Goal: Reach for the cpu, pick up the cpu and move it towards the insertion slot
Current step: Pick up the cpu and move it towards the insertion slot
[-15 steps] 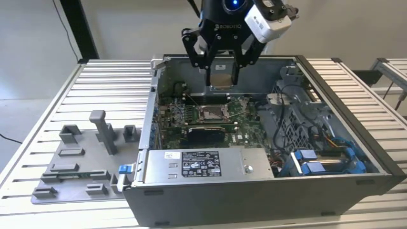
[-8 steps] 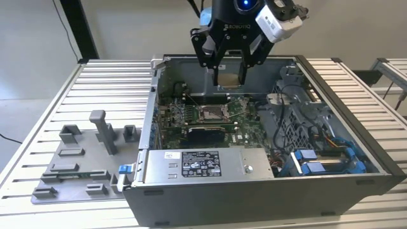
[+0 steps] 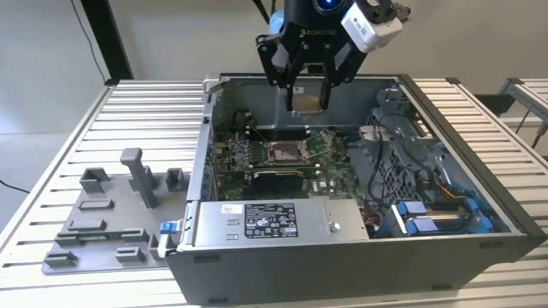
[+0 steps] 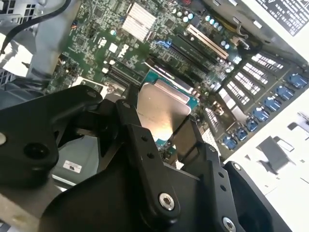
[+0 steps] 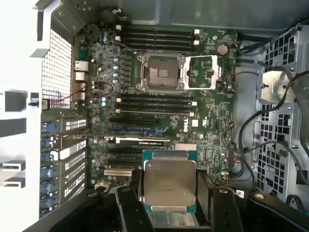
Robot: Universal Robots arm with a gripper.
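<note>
Already lifted: the cpu is off its rest and held up in the air over the open computer case.
Fingers: the gripper is closed on the cpu, one black finger against each opposite edge of the chip; in both wrist views the silver top shows clear between them.
Cpu position: between the fingertips, flat face toward the first wrist camera, green rim visible at the edges beyond the pads.
Insertion slot: the insertion slot lies on the motherboard, ahead of the fingers and below them, frame open, dark centre bare.
Gap: in the exterior view the slot sits lower than the held chip and apart from it, so the chip is not yet over it by my reading.
Done: reach and pick-up look finished.
Left: the carry toward the slot appears part-way; chip and socket are not lined up.
Fixture: the grey fixture plate stands outside the case, well apart from the fingers.
</note>
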